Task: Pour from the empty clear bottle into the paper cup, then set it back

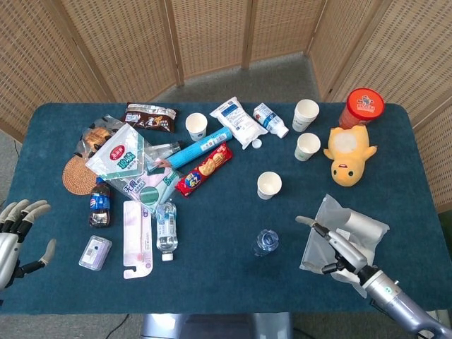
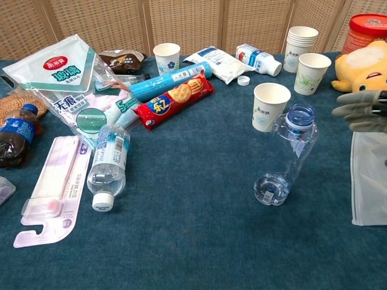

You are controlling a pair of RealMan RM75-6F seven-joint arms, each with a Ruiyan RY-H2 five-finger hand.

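The empty clear plastic bottle with a blue neck ring stands upright and uncapped, right of centre in the chest view. Just behind it, apart, the white paper cup (small green print) stands upright, mouth open.

Two cameras, high and low

The head view looked steeply down on the whole dark blue cloth-covered table; the chest view sat low and close, sharing its middle.
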